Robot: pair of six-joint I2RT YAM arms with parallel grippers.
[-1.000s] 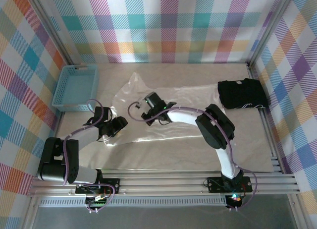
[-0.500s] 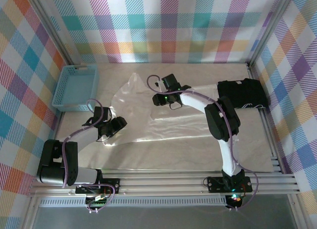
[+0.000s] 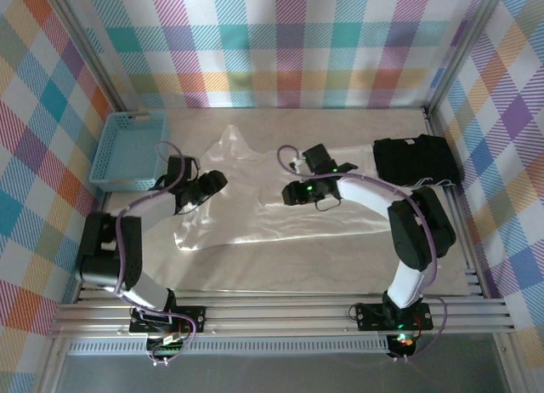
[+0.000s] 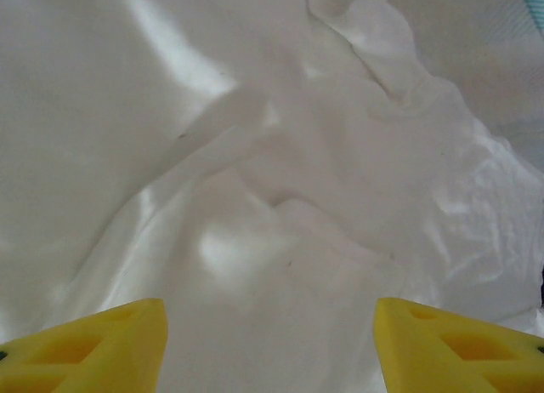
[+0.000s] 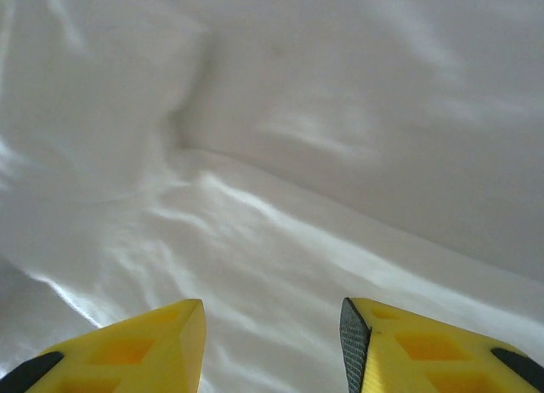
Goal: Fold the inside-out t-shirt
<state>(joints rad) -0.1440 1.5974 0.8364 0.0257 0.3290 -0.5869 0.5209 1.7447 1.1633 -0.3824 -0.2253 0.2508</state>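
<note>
The inside-out t-shirt lies spread and wrinkled across the middle of the table, white and shiny. My left gripper hovers over its left part. In the left wrist view this gripper is open, its yellow fingers wide apart above rumpled fabric. My right gripper is over the shirt's middle. In the right wrist view it is open too, with creased white cloth below and nothing pinched between the fingers.
A light blue basket stands at the far left of the table. A black folded garment lies at the far right, next to the shirt's edge. Checked walls close in the table on three sides.
My right gripper has opened and swung from the shirt's left-middle toward the right. My left gripper has moved away from the near edge, farther onto the shirt.
</note>
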